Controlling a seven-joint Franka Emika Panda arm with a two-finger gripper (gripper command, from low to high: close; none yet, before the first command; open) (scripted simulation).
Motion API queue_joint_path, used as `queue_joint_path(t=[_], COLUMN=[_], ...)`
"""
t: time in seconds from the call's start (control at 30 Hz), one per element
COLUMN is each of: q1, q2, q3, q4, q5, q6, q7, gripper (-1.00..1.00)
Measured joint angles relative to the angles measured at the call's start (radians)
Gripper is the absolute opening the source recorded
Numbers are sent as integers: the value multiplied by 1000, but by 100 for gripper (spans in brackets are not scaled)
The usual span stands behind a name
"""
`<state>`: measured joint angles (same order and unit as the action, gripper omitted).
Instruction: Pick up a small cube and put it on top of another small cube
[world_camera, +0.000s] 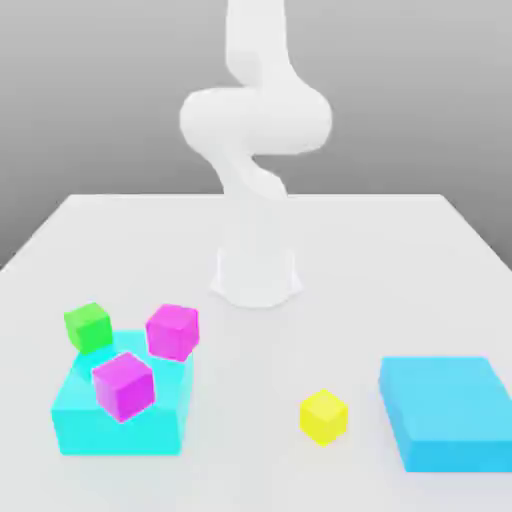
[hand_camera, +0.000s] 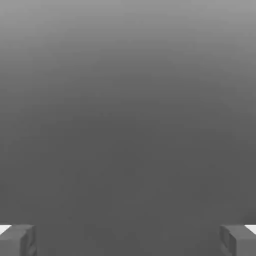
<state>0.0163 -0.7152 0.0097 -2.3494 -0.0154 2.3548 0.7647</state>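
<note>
Green comes first at the exterior view's left: a small green cube (world_camera: 87, 326) sits at the far left corner of a large cyan block (world_camera: 122, 413), tilted a little, and whether it rests on the block's edge or on the table just behind it I cannot tell. Two magenta cubes follow. The nearer magenta cube (world_camera: 124, 384) stands on top of the cyan block, turned at an angle; the farther magenta cube (world_camera: 173, 331) is at the block's far edge, close beside the green cube.

Behind them, near the middle of the white table (world_camera: 400, 270), stands the round base (world_camera: 256, 277) of the white robot arm (world_camera: 256, 120), which rises and bends over at the top of the picture.

Further right, the small bright yellow cube (world_camera: 323, 416) lies on the bare table by itself, between the two cyan blocks, apart from both and nearer the right one. It is upright and nothing touches it.

At the exterior view's right lies a thick cyan block (world_camera: 445, 412) with nothing on it.

In the hand view the gripper (hand_camera: 128, 240) faces a plain grey background; its two grey fingertips (hand_camera: 17, 240) stand at opposite edges, spread wide, with nothing between them.
</note>
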Motion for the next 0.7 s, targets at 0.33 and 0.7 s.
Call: queue_joint_path(t=[0.33, 0.7], q1=[75, 152], q2=[377, 773], q3=[22, 59], q4=[-212, -427], q5=[-52, -11], q6=[240, 499], q7=[-166, -404], gripper=[0, 0])
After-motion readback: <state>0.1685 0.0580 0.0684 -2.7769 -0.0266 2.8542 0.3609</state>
